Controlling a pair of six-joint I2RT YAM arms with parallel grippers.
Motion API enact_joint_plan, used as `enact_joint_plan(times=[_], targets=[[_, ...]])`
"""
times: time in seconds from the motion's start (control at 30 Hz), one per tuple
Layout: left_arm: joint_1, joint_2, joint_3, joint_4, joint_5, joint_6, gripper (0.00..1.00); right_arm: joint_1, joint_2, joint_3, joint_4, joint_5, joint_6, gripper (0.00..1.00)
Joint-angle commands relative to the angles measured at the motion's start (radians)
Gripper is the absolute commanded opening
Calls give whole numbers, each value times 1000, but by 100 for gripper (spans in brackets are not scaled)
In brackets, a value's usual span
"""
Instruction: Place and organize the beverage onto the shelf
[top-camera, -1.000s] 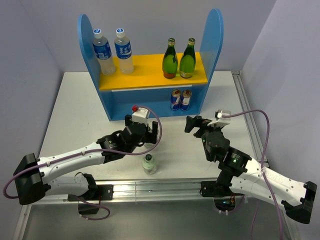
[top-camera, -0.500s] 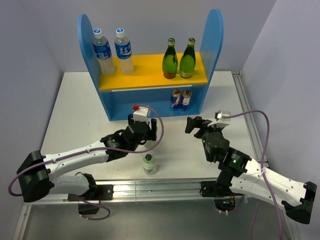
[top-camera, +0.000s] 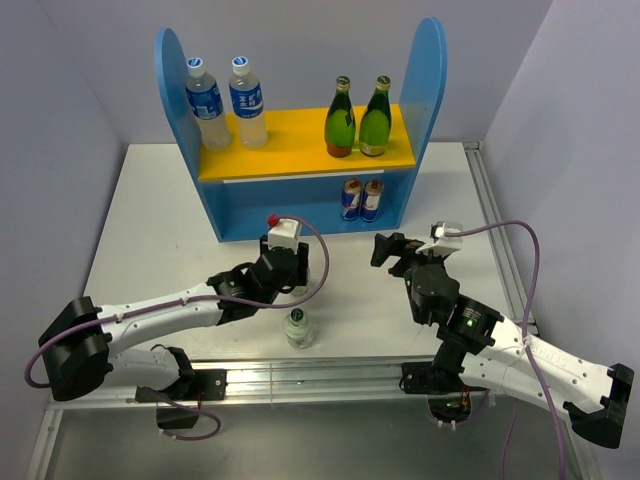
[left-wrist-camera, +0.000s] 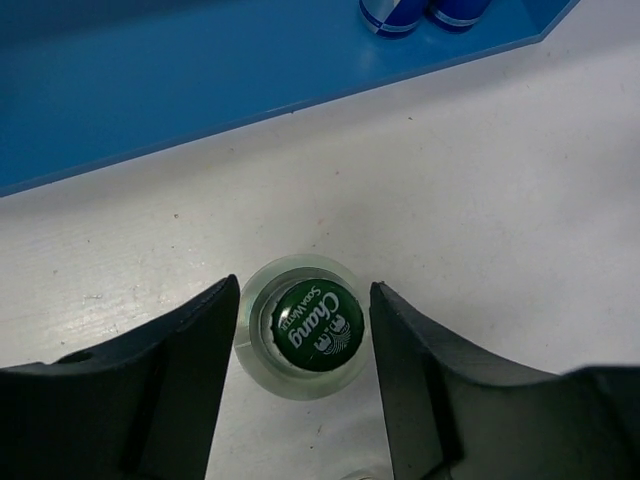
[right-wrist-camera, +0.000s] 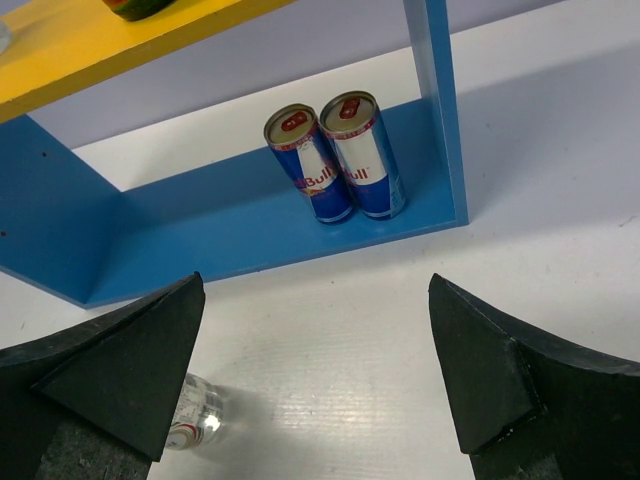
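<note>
- Beverage at the left arm: a clear glass bottle (left-wrist-camera: 305, 328) with a green cap printed "Chang Soda Water", standing upright on the white table (top-camera: 150, 220), just in front of the shelf's lower tier.
- Left gripper (left-wrist-camera: 303, 288): its black fingers flank this bottle, one on each side and close against the glass. Whether they press on it cannot be told.
- Second green-capped bottle (top-camera: 297, 328): upright near the table's near edge, apart from both grippers.
- Shelf (top-camera: 300, 150): a blue two-tier unit with round-topped side panels and a yellow upper board, at the far side of the table.
- Upper board: two plastic water bottles (top-camera: 226, 100) with blue labels at the left, and two green glass bottles (top-camera: 358, 118) at the right.
- Lower tier: two blue-and-silver Red Bull cans (right-wrist-camera: 335, 160), side by side at the right end.
- Right gripper (right-wrist-camera: 315, 285): jaws wide apart, holding nothing, facing the cans.
</note>
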Motion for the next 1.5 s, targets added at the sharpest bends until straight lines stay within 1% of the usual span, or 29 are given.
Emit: enact_joint_plan(times=[0.0, 0.1, 0.13, 0.2, 0.23, 0.6, 0.83, 1.03, 1.23, 1.47], targets=[[6, 15, 0, 46, -23, -11, 60, 5, 1, -2, 4, 31, 11, 100], [7, 23, -6, 88, -28, -10, 42, 5, -3, -5, 4, 32, 15, 100], [7, 24, -6, 92, -28, -10, 24, 5, -5, -6, 4, 32, 14, 100], [7, 26, -4, 94, -42, -13, 6, 5, -6, -6, 3, 31, 16, 100], [7, 29, -3, 91, -46, -16, 0, 6, -8, -6, 1, 32, 19, 100], [13, -11, 43, 69, -88, 45, 0, 6, -14, -11, 6, 34, 16, 99], [56, -18, 85, 68, -91, 93, 0, 5, -15, -11, 10, 35, 13, 99], [124, -31, 122, 85, -88, 151, 0, 6, -20, -16, 18, 35, 11, 99], [233, -29, 158, 131, -54, 202, 0, 5, -11, -22, 32, 31, 11, 99], [369, 4, 172, 224, -22, 239, 0, 6, 14, -26, 58, 29, 4, 99]])
